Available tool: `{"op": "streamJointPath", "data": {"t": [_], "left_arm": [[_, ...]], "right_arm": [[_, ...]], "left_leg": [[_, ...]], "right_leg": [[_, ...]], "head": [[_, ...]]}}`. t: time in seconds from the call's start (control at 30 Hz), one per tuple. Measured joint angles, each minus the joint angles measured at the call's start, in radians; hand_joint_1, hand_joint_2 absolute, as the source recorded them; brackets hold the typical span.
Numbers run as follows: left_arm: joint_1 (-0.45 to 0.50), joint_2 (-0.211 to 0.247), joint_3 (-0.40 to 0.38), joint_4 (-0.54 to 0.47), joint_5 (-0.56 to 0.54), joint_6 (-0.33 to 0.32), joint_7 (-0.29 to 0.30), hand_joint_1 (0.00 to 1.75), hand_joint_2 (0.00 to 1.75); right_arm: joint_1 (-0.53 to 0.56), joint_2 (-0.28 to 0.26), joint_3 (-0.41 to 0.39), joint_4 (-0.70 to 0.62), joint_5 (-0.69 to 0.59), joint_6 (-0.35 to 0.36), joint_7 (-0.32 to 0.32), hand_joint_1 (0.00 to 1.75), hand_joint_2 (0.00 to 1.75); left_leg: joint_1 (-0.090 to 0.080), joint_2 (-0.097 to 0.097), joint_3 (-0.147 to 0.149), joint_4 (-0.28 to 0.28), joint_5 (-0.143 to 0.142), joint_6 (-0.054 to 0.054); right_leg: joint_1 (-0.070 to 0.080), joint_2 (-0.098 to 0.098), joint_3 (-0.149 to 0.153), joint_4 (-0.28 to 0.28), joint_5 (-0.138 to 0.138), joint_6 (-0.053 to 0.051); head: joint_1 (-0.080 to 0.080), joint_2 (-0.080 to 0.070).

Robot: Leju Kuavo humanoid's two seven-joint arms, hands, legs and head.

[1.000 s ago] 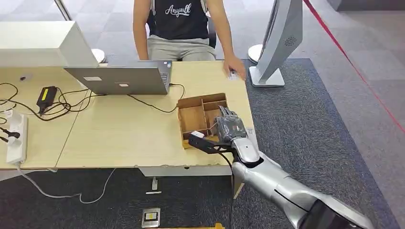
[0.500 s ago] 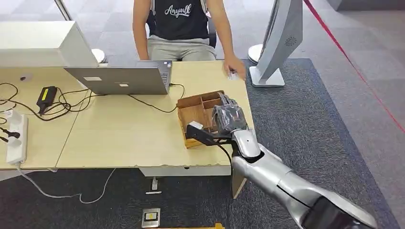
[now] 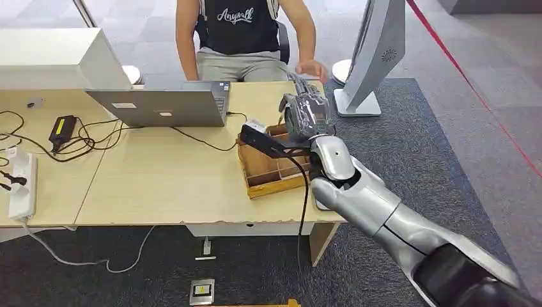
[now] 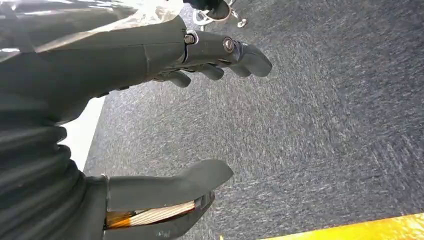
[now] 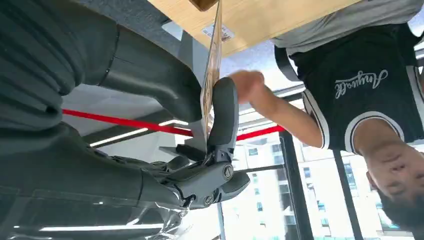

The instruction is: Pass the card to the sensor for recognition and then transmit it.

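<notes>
While the right hand pinches the card edge-on above the tray, we judge it thin, light, slippery; grip its faces. Left hand hangs empty, fingers apart.

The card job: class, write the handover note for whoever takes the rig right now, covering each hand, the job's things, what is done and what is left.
Right hand: pinches the card between thumb and finger, raised over the desk's far corner, beyond the wooden tray.
Left hand: holds nothing, fingers apart, hanging over the carpet.
Person's hand is lifted off the desk, close to the card.
Done: card picked up and lifted out.
Left: present it to the sensor, which I cannot identify in these views, then pass it on, probably to the person.
</notes>
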Motion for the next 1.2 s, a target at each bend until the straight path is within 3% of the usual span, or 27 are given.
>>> {"op": "streamJointPath", "data": {"t": [0.33, 0.57, 0.9, 1.2], "left_arm": [[-0.01, -0.004, -0.025, 0.0, 0.0, -0.01, 0.007, 0.0, 1.75], [-0.019, -0.007, -0.051, -0.002, 0.0, -0.024, 0.014, 0.0, 1.75], [-0.021, -0.008, -0.096, -0.01, 0.0, -0.036, 0.006, 0.0, 1.75], [-0.02, -0.008, -0.109, -0.012, 0.0, -0.036, 0.005, 0.0, 1.75]], "right_arm": [[-0.054, 0.016, 0.003, -0.001, -0.024, 0.093, -0.009, 1.75, 1.75], [-0.151, 0.075, 0.029, 0.151, -0.071, 0.153, -0.071, 1.75, 1.75], [-0.237, 0.162, 0.072, 0.415, -0.052, 0.092, -0.052, 1.75, 1.75], [-0.277, 0.199, 0.089, 0.526, -0.038, 0.085, -0.019, 1.75, 1.75]], "left_leg": [[0.0, 0.0, 0.0, 0.0, 0.0, 0.0], [0.0, 0.0, -0.001, 0.0, 0.0, 0.0], [0.0, 0.0, -0.001, 0.0, 0.0, 0.0], [0.0, 0.0, -0.001, 0.0, 0.0, 0.0]], "right_leg": [[0.0, 0.0, 0.0, 0.0, 0.0, 0.0], [0.0, 0.0, 0.0, 0.0, 0.0, 0.0], [0.0, 0.0, 0.0, 0.0, 0.0, 0.0], [0.0, 0.0, 0.0, 0.0, 0.0, 0.0]], "head": [[0.0, 0.0], [0.0, 0.0], [0.0, 0.0], [0.0, 0.0]]}}
